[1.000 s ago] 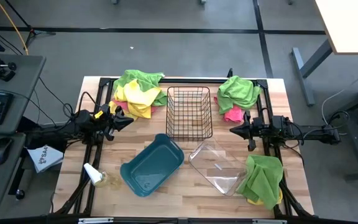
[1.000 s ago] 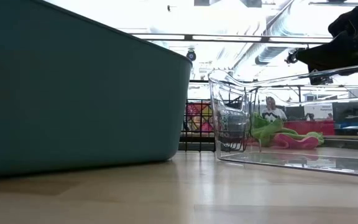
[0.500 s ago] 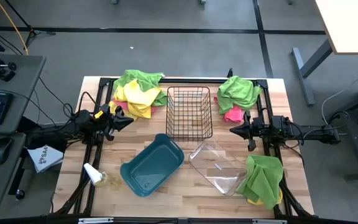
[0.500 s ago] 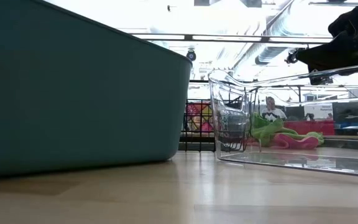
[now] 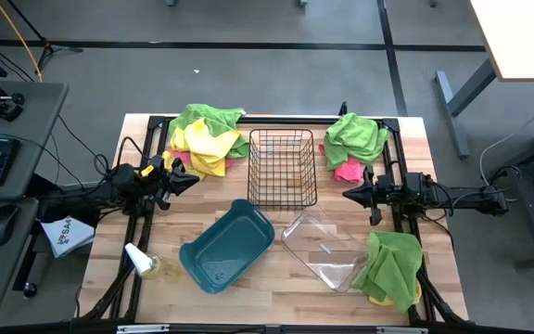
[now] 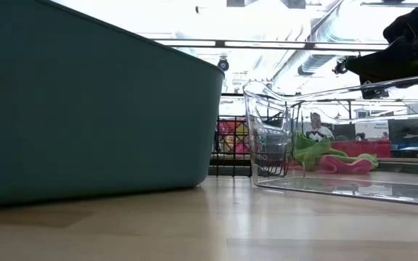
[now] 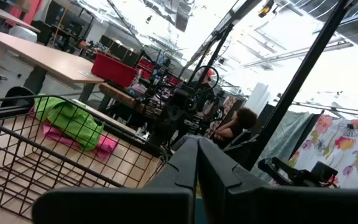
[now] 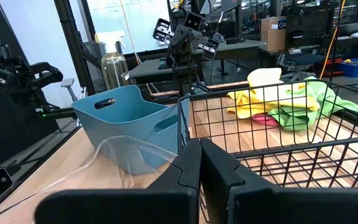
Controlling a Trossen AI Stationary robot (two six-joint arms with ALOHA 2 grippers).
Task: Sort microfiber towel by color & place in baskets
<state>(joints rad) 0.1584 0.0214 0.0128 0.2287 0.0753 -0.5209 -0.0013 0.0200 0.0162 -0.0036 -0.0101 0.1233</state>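
Note:
Three baskets sit mid-table: a black wire-mesh basket (image 5: 283, 167), a teal bin (image 5: 227, 247) and a clear bin (image 5: 326, 249). Towels lie in three heaps: green, yellow and pink at the far left (image 5: 207, 137), green over pink at the far right (image 5: 353, 142), green over yellow at the near right (image 5: 389, 267). My left gripper (image 5: 193, 180) hovers left of the wire basket, shut, holding nothing. My right gripper (image 5: 349, 194) hovers right of that basket, above the clear bin's far end, shut and holding nothing.
A spray bottle (image 5: 143, 262) stands near the table's near left corner. Black frame rails (image 5: 137, 223) run along both table sides. Bare wood shows between the left gripper and the teal bin. A person (image 6: 316, 129) sits in the room beyond the table.

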